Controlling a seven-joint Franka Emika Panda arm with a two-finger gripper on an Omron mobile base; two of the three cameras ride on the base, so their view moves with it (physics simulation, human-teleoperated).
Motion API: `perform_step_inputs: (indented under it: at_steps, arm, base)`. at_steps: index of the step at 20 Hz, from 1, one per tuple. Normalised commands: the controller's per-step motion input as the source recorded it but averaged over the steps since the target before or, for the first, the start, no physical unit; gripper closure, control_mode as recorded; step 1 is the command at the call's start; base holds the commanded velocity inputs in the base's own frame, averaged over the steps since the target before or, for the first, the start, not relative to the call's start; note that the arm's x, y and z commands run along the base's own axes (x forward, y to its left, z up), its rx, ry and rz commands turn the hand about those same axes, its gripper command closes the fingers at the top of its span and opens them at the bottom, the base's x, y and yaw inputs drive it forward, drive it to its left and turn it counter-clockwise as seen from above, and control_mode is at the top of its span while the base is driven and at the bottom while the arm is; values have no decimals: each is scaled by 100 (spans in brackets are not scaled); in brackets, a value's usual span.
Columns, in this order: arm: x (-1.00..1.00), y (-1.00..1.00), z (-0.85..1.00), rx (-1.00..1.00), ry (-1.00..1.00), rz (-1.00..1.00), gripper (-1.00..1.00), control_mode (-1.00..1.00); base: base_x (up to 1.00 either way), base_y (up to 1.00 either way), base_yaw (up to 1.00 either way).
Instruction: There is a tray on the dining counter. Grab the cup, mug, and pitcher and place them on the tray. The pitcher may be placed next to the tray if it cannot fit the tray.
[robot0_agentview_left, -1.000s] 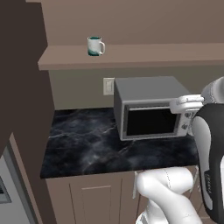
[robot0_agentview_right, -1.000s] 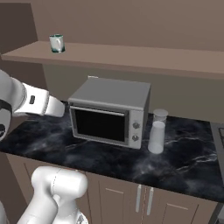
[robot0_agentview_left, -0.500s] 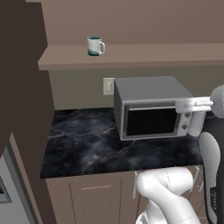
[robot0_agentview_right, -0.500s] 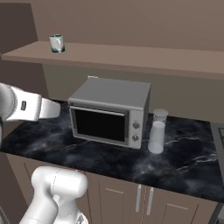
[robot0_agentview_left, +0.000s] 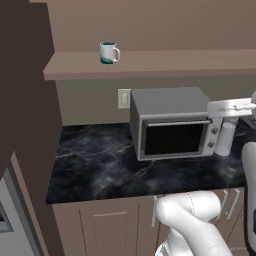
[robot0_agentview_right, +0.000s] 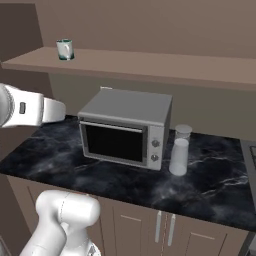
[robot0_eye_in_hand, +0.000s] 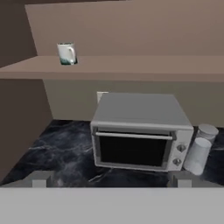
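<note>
The mug (robot0_agentview_left: 108, 52) is short and white with a teal lower band, and it stands upright on the brown wall shelf (robot0_agentview_left: 175, 62), handle to the right. It also appears at the upper left, mug (robot0_eye_in_hand: 66, 54), and on the shelf's left end, mug (robot0_agentview_right: 65, 49). My gripper (robot0_eye_in_hand: 110, 181) is open and holds nothing. It faces the oven from well back, below the mug and far from it. The white hand (robot0_agentview_left: 231, 107) hangs to the right of the oven. The tray, dining counter and cup are out of view.
A grey toaster oven (robot0_agentview_right: 125, 127) sits on the black marble worktop (robot0_agentview_left: 95, 167) over beige cabinets. A pale pitcher stands just right of it. A dark tall cabinet (robot0_agentview_left: 22, 100) walls off the left side. A wall outlet (robot0_agentview_left: 123, 98) is behind the oven.
The arm has drawn back from the oven, and the hand has drifted to the right in the left base view. The jaws stay open. The mug and the cameras have not moved.
</note>
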Motion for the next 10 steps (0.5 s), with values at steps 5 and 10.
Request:
perform_step_inputs:
  at_steps: [5, 10]
  arm:
    - [-1, 10, 42, 0, -1, 21, -100, -100]
    - [0, 30, 27, 0, -3, 21, -100, -100]
  base:
    - [0, 0, 0]
    - [0, 0, 0]
